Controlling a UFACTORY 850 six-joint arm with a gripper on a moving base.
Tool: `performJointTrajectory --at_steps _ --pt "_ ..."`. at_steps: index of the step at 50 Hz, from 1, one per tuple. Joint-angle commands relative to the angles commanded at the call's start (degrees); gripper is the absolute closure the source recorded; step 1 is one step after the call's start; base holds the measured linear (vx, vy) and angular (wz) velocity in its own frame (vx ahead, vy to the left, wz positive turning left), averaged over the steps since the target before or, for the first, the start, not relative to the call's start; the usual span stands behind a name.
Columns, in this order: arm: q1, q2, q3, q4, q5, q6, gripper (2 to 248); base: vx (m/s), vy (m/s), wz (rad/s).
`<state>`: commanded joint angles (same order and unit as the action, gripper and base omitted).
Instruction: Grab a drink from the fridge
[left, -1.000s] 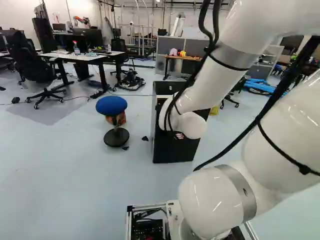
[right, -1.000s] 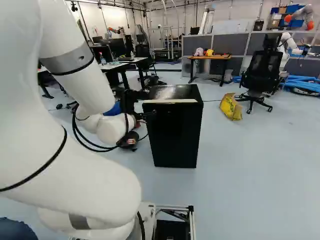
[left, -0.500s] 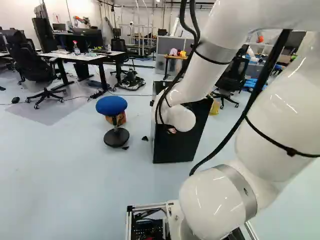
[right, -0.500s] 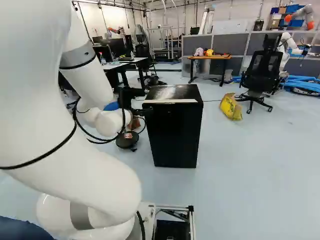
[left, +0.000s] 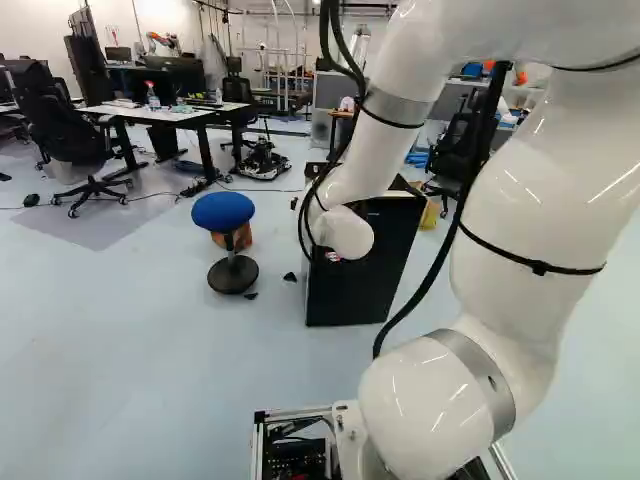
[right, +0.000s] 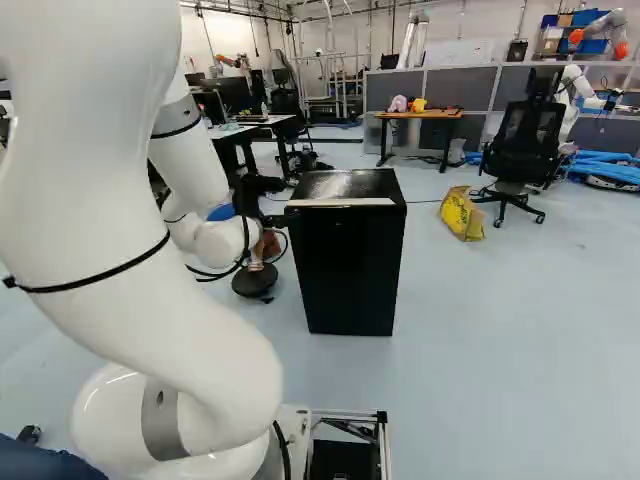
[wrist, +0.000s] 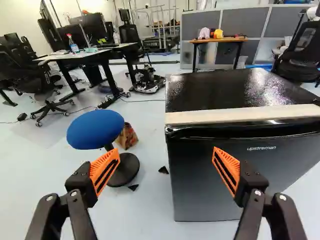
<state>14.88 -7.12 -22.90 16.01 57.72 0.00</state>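
Smooth pale-blue floor (wrist: 45, 175), boxy black fridge (wrist: 205, 185) ahead, drink out of sight. Our black, orange-padded gripper (wrist: 165, 155) is spread wide; if we come in crooked, we might shove the fridge.

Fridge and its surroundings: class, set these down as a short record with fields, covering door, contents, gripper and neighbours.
Fridge: black, pale strip along top front edge
Door: shut
Contents: hidden
Gripper: open, holding nothing, at the fridge's front edge nearer the stool
Stool: blue seat, standing beside the fridge
Yellow bag: on the floor, across the fridge from the stool
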Motion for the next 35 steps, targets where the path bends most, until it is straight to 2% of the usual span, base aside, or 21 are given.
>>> performJointTrajectory --at_steps 13,35 --pt "1.26 -3.1 -1.39 1.51 3.17 0.0 3 0.0 0.0 0.0" --pt "2.7 -8.68 -4.26 6.33 7.61 0.0 3 0.0 0.0 0.0"
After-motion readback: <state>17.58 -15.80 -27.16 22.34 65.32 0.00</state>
